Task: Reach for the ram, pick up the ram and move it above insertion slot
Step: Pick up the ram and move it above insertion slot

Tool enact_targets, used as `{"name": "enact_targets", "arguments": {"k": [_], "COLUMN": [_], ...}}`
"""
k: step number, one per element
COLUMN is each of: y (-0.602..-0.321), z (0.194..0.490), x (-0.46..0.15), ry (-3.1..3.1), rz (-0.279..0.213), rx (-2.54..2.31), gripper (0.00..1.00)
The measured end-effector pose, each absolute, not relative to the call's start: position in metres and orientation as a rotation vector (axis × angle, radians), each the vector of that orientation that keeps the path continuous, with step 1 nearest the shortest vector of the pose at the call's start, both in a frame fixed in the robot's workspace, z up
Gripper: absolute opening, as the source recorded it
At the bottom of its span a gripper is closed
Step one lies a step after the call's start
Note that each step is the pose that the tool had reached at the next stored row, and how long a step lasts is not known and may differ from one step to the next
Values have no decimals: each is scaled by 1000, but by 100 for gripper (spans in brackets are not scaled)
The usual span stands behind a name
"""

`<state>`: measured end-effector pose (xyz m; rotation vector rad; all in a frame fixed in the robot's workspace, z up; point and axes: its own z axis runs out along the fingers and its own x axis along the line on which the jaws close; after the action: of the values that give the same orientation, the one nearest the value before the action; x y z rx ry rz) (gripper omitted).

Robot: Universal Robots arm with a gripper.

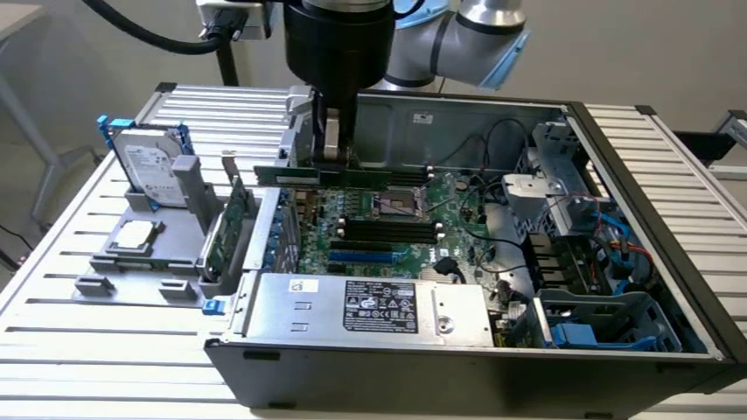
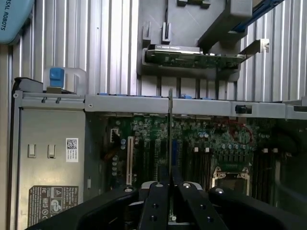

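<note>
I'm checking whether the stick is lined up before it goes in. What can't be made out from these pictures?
- Gap between the ram and the black slots: neither view shows that height.
- Which slot lies under it: in the wrist view the ram is edge-on and covers the strip of board right below it.
- Its chips: too small in the exterior view.
- Gripper: the jaws' lower parts are cut off by the wrist view's edge.

One ram (image 1: 350, 176), one hard drive (image 1: 152, 164), one expansion card (image 1: 237, 223), one computer case (image 1: 653, 289), one CPU (image 1: 336, 157)

A silver hard drive (image 1: 150, 166) and a green expansion card (image 1: 237, 226) stand in a grey holder (image 1: 122, 271) beside the open computer case (image 1: 653, 219).
</note>
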<state>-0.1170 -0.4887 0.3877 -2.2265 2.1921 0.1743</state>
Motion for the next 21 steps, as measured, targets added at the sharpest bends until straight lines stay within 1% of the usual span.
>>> {"name": "enact_targets", "arguments": {"k": [6,21], "y": [-481,-450], "z": [388,386], "x": [-97,-59], "ry": [2192,2194], "rz": [174,174], "rx": [-2226,-2225], "gripper": [13,13]}}
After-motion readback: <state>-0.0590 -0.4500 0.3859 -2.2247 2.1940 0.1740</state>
